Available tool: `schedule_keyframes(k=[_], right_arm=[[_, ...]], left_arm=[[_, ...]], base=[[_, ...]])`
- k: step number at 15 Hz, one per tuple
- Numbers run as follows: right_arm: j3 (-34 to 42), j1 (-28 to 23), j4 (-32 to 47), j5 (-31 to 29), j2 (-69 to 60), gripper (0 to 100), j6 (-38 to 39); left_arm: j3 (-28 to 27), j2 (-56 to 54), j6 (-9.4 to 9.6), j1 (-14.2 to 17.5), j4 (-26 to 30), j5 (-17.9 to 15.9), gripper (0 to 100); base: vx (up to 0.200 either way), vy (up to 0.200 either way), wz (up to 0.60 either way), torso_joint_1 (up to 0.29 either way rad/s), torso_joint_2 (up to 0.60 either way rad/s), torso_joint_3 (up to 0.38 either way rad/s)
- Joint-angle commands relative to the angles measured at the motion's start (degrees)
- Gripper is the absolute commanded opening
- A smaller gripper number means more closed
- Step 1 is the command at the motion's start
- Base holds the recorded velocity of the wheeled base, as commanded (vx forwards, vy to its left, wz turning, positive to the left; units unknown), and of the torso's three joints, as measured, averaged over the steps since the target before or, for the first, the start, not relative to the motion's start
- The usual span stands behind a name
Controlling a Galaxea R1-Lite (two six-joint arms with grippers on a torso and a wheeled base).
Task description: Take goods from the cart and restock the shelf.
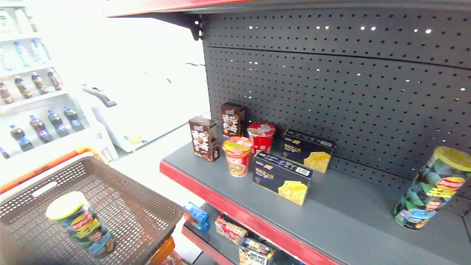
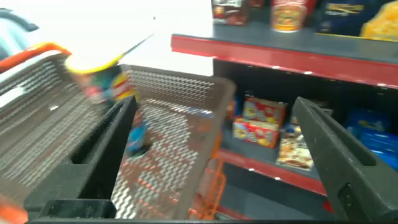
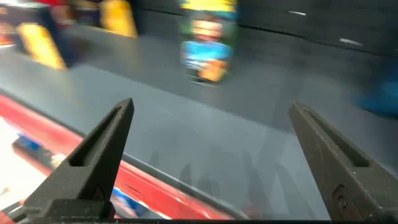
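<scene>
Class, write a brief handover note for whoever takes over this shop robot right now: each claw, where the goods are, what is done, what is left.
Left claw: open, empty, facing the basket.
Right claw: open, empty, facing the shelf.
Goods: basket can stands in the basket; matching shelf can stands on the shelf, right of the boxes and cups.
Done: one can appears shelved.
Left: likely grasp the basket can and shelve it.

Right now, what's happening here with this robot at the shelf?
It's a restocking job. The shelf can is on the shelf; the basket can stands in the cart basket. The left gripper faces the basket can, the right gripper faces the shelf can, both with jaws open and empty.
</scene>
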Motion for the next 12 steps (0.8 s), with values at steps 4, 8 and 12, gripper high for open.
schedule_keyframes(k=[4, 8, 12], right_arm=[[0.01, 0.0, 0.0, 0.01, 0.07, 100, -0.01], [0.09, 0.0, -0.09, 0.01, 0.07, 100, 0.08], [0.09, 0.0, -0.09, 0.01, 0.07, 100, 0.08]], left_arm=[[0.01, 0.05, 0.19, -0.01, 0.0, -0.11, 100], [-18.54, 10.77, 2.92, 0.25, 4.39, 1.91, 100], [-38.05, 37.05, 1.51, 0.08, 10.46, 2.09, 100]], base=[[0.0, 0.0, 0.6, 0.004, 0.0, 0.004], [0.0, 0.0, 0.15, 0.001, 0.0, -0.001], [0.0, 0.0, 0.0, 0.0, 0.0, 0.0]])
